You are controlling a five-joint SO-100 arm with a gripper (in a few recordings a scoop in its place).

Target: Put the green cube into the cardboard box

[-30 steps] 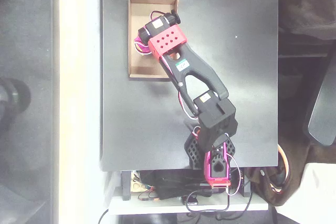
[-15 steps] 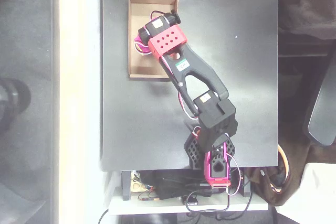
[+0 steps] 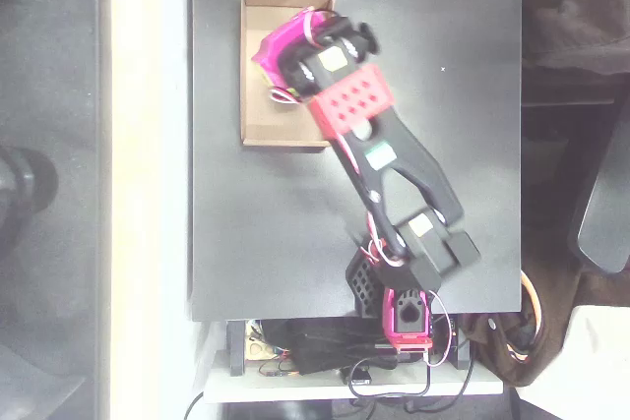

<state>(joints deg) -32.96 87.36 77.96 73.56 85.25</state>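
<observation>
The cardboard box (image 3: 256,117) lies on the black table at the upper left in the overhead view. My arm reaches up from the base at the bottom edge, and its red wrist block hangs over the box's right wall. The magenta gripper (image 3: 277,47) sticks out over the upper middle of the box floor. Its jaws point away from the camera, so how they stand is unclear. The green cube is hidden, with no sign of it on the bare parts of the box floor or on the table.
The black table (image 3: 453,95) ends at a pale strip on the left. The arm's base (image 3: 406,314) and loose cables sit at the bottom edge. A dark chair (image 3: 605,204) stands off the table at the right.
The arm has shifted: the wrist block moved right and slightly toward the near edge, the elbow swung right, and the magenta gripper now shows over the box's upper part.
</observation>
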